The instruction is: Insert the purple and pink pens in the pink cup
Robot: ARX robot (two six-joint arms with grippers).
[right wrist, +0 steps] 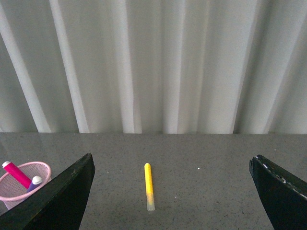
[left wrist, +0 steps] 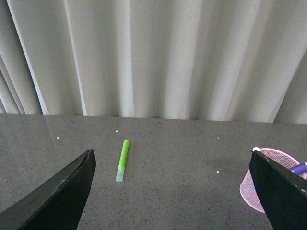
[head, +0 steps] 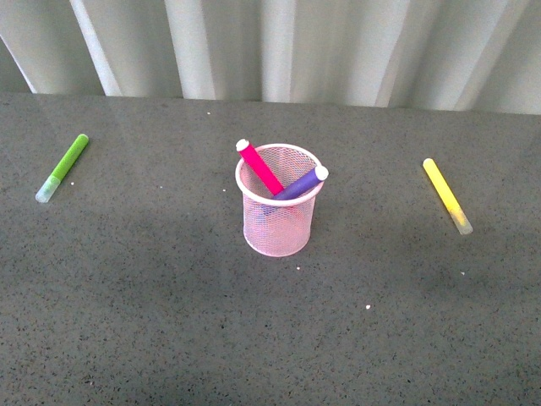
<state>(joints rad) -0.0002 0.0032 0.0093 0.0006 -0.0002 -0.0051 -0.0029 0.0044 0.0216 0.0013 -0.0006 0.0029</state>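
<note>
Standing upright mid-table in the front view: the light pink round wire-mesh cup (head: pixel 278 209) with a solid rim, on the dark grey speckled tabletop (head: pixel 169 321). Both task pens are inside it. The magenta-pink marker pen (head: pixel 259 167) leans toward the far left rim, white end sticking out above it. The dark purple marker pen (head: pixel 300 183) leans across to the right rim, white end just over the edge. The two cross inside the mesh. A lime-green marker with a clear cap (head: pixel 62 168) lies flat well left of the cup; a yellow marker with a clear cap (head: pixel 447 196) lies flat well right of it. Pale pleated curtain (head: pixel 279 46) behind the table. No arm or pincer in this view.

Left wrist view: left pincer (left wrist: pixel 175 191) is spread wide, black fingers (left wrist: pixel 62 194) at both lower corners, nothing between them. The lime-green marker (left wrist: pixel 122 160) lies ahead of the gap, nearer the finger on the side away from the cup, not touching. The pink cup (left wrist: pixel 261 179) is partly hidden behind the other finger; the purple pen's tip (left wrist: pixel 300 167) just shows at its rim.

Right wrist view: right pincer (right wrist: pixel 172 194) also spread wide and empty. The yellow marker (right wrist: pixel 149 187) lies ahead of the gap, apart from both fingers (right wrist: pixel 280 191). The pink cup (right wrist: pixel 24 184) sits beside the cup-side finger, partly cut off by it, with the pink pen (right wrist: pixel 17 174) and purple pen (right wrist: pixel 34 182) in it.
</note>
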